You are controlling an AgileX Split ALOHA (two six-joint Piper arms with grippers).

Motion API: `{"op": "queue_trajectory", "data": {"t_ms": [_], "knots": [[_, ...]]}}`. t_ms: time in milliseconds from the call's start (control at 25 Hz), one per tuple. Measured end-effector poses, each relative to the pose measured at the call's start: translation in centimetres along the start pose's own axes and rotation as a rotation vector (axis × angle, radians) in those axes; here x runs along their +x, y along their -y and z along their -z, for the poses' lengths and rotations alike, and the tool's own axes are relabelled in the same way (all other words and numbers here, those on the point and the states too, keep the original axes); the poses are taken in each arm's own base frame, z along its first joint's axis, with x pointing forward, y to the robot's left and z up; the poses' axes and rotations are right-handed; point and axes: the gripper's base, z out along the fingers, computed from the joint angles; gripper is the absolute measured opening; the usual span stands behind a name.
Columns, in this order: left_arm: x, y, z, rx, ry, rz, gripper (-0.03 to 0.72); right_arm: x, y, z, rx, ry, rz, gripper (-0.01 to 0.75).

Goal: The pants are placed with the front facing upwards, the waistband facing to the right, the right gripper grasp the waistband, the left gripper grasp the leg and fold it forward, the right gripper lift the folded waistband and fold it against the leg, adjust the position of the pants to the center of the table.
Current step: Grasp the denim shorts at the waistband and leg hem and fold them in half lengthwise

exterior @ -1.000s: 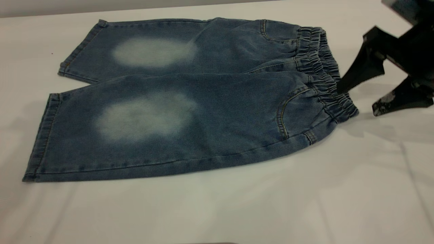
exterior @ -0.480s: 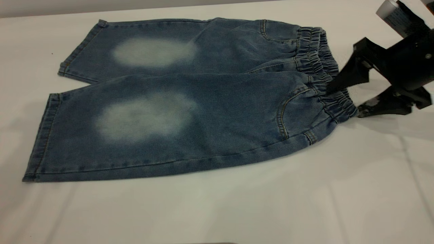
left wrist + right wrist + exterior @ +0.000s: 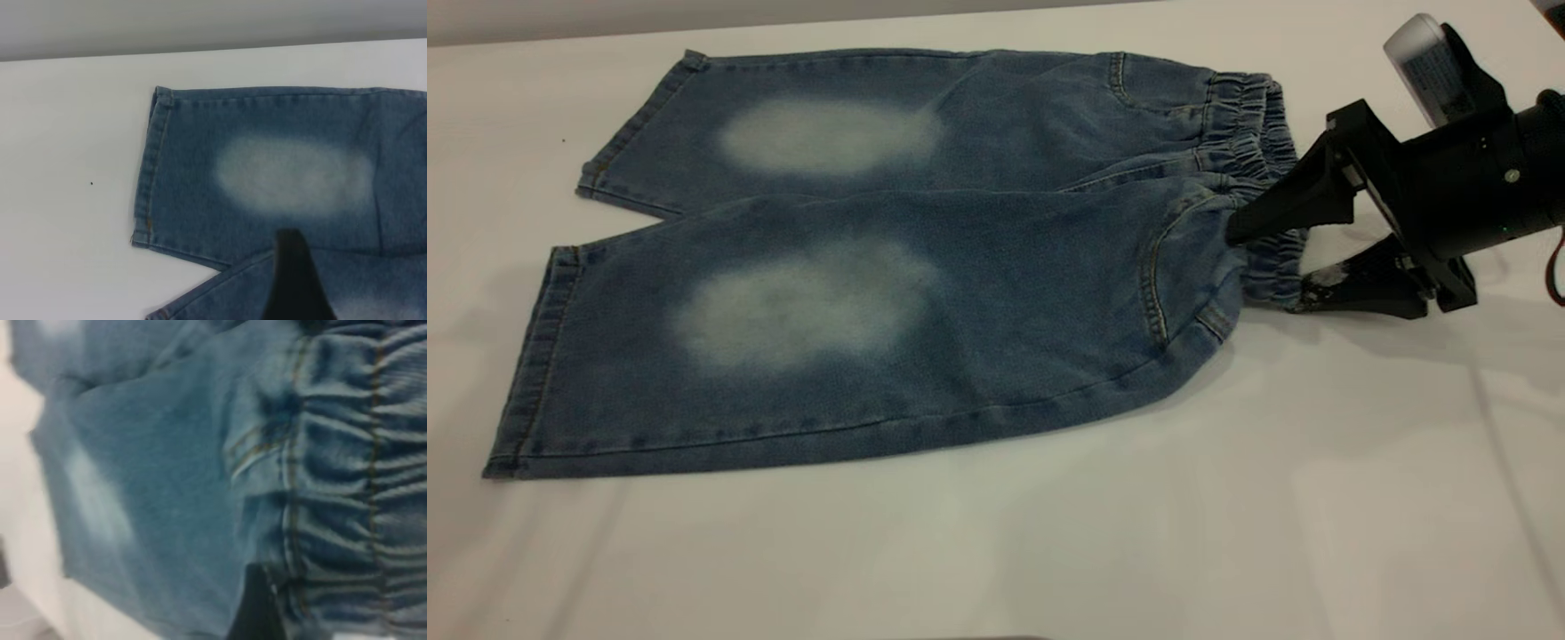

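pants [image 3: 925, 267]: blue denim, front up, flat on the white tabletop [image 3: 1316, 498], legs toward the exterior view's left, waist toward its right; two pale oval knee patches
waistband [image 3: 1254, 151]: gathered elastic band at the right end; its near part is pushed in and bunched between the right claw's fingers, the far part lies flat
right claw [image 3: 1267, 267]: low at the waistband's near end, body tilted toward the pants; fingers apart, the upper one lying over the band with its tip on the denim beside the front pocket seam, the lower one at tabletop level under the band's outer edge; not closed on the cloth
right wrist view: pleats and tan stitching of the waistband [image 3: 353, 453] fill the right part of the view, with one dark finger [image 3: 257, 607] touching the fabric
left claw [image 3: 297, 283]: seen only in its own wrist view as one dark finger above the gap between the two legs, near the far leg's knee patch; whether it is apart or together cannot be told
far leg hem [image 3: 150, 167]: flat, untouched
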Motion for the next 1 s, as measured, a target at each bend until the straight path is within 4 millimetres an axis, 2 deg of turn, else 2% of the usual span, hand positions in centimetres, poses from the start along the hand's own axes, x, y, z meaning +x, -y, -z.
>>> {"op": "queue_trajectory", "data": {"t_ms": [280,600,760,880,920,1000], "knots": [[0.0,0.0,0.0,0.000,0.000,0.000,0.421,-0.3,-1.8,0.6,-0.235,0.025,0.025,0.465],[0.0,0.0,0.0,-0.001,0.002,0.000,0.421,-0.6,-0.6,1.0,-0.142,0.033,0.021,0.432],[0.0,0.0,0.0,-0.001,0.002,0.000,0.421,-0.5,0.0,0.9,-0.073,0.026,0.006,0.304],[0.1,0.0,0.0,0.002,-0.008,0.000,0.421,-0.5,0.3,0.9,-0.044,0.029,0.003,0.118],[0.2,0.1,0.0,0.006,-0.021,0.000,0.421,-0.5,0.3,0.9,-0.040,0.029,0.000,0.078],[0.5,0.1,0.0,0.016,-0.058,0.003,0.421,-0.5,0.4,0.9,-0.030,0.028,0.000,0.046]]}}
